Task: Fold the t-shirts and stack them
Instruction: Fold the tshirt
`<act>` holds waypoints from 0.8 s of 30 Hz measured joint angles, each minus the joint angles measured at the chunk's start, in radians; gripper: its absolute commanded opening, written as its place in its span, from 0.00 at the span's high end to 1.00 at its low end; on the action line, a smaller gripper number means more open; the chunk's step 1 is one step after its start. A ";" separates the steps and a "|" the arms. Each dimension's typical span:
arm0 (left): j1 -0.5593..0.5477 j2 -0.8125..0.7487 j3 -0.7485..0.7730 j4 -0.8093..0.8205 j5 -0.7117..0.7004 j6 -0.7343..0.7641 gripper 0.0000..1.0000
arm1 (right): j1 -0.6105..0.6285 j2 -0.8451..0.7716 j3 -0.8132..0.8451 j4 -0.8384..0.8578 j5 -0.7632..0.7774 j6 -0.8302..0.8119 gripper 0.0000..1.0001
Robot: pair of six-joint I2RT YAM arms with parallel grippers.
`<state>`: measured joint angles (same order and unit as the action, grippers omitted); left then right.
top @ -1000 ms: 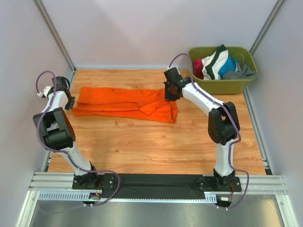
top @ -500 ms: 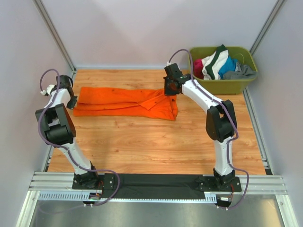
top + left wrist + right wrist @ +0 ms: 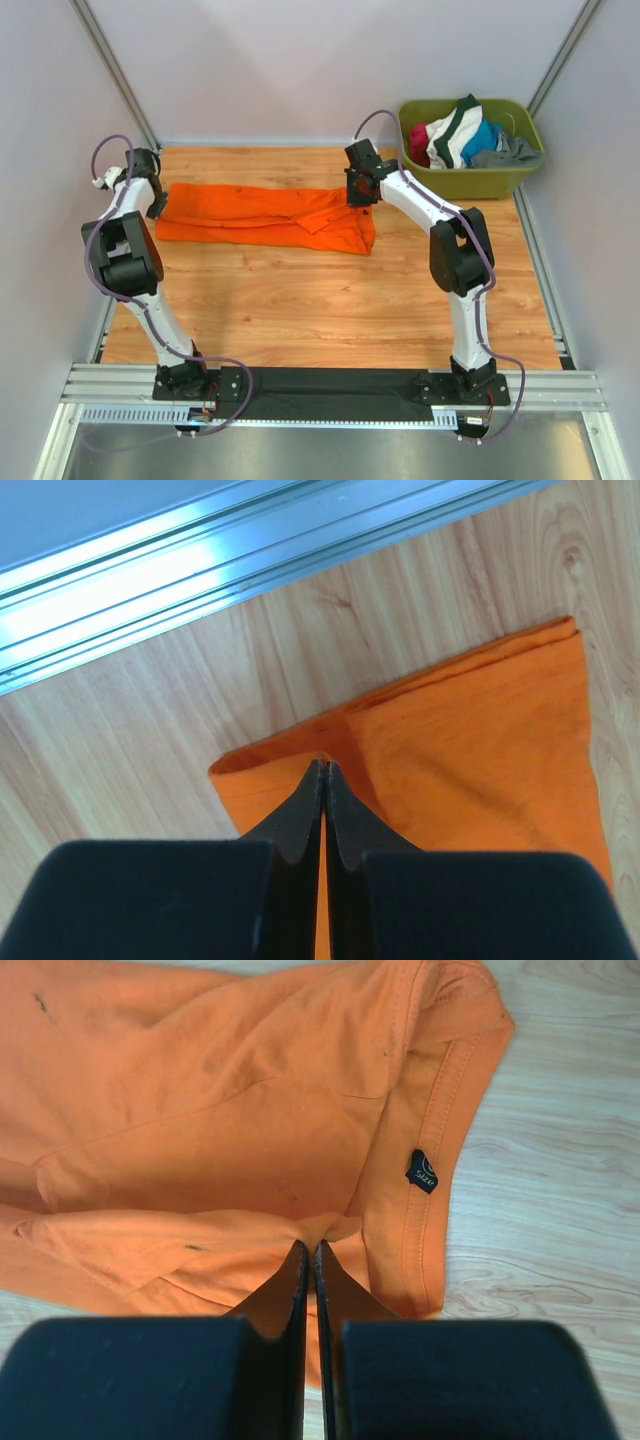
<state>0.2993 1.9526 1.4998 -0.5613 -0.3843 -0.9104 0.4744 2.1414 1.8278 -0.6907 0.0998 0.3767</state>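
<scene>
A bright orange t-shirt point(image 3: 260, 215) lies folded into a long band across the far part of the wooden table. My left gripper point(image 3: 156, 203) is at its left end. In the left wrist view the jaws point(image 3: 322, 764) are shut on a folded edge of the orange cloth point(image 3: 480, 750). At the shirt's right end, by the collar, is my right gripper point(image 3: 360, 193). The right wrist view shows it point(image 3: 308, 1247) shut on a pinched fold of the shirt point(image 3: 230, 1090), next to the neckline with its dark size label point(image 3: 422, 1171).
An olive-green tub point(image 3: 470, 180) stands at the back right corner, holding a pile of mixed clothes point(image 3: 465, 135). An aluminium rail point(image 3: 200, 560) runs along the table's left edge close to my left gripper. Bare wood point(image 3: 330, 300) lies between the shirt and the arm bases.
Both grippers have shifted a little toward the far side of the table, the left one also slightly rightward, each still holding its end of the orange shirt.
</scene>
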 measured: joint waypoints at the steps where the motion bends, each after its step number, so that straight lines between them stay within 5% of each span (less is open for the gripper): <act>1: -0.004 0.006 0.005 0.001 -0.001 0.000 1.00 | 0.000 0.000 0.000 0.000 0.002 0.000 1.00; 24: -0.031 0.099 0.081 -0.021 -0.042 0.013 1.00 | -0.032 0.058 0.005 0.016 0.022 0.000 1.00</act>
<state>0.2687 2.0518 1.5806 -0.5827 -0.4259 -0.8974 0.4427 2.1998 1.8328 -0.6743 0.1215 0.3767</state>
